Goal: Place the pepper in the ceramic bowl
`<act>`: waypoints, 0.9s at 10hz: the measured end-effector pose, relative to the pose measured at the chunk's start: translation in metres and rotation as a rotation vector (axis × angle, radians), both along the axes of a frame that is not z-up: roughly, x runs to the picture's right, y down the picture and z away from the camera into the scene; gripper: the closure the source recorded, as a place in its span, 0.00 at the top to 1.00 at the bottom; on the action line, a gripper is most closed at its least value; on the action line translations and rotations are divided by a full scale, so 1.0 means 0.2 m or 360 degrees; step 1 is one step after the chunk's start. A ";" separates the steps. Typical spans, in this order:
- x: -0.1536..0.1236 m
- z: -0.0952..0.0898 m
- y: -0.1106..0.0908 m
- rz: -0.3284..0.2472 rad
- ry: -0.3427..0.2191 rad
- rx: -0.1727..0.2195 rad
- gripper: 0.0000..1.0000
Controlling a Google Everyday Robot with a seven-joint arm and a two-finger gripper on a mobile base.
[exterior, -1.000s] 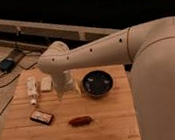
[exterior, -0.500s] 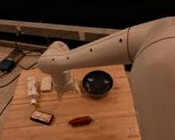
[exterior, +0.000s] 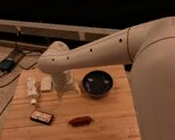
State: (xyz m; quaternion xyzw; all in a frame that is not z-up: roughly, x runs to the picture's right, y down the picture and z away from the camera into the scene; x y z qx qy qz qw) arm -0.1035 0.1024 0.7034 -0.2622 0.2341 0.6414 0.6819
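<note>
The pepper (exterior: 80,120) is small and dark red-brown, and lies on the wooden table (exterior: 113,126) near the front middle. The ceramic bowl (exterior: 97,83) is dark and glossy, and stands upright at the back right of the table. My gripper (exterior: 68,93) hangs down from the white arm just left of the bowl, above the table and behind the pepper. Its two fingers stand apart and hold nothing.
A flat black device with red marks (exterior: 41,117) lies front left. A white bottle (exterior: 32,89) and a small white object (exterior: 46,83) lie at the back left. My large white arm covers the right side. Cables and a black box (exterior: 6,64) lie on the floor to the left.
</note>
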 end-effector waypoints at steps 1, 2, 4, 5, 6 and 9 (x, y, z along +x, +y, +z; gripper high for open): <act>0.01 0.00 0.02 -0.0028 -0.0011 0.0007 0.65; 0.01 0.00 0.07 -0.0082 -0.0041 0.0021 0.65; 0.02 -0.02 0.17 -0.0201 -0.0121 0.0061 0.65; 0.02 -0.03 0.22 -0.0245 -0.0154 0.0073 0.65; 0.02 -0.04 0.28 -0.0299 -0.0194 0.0083 0.65; 0.01 -0.04 0.46 -0.0460 -0.0293 0.0057 0.65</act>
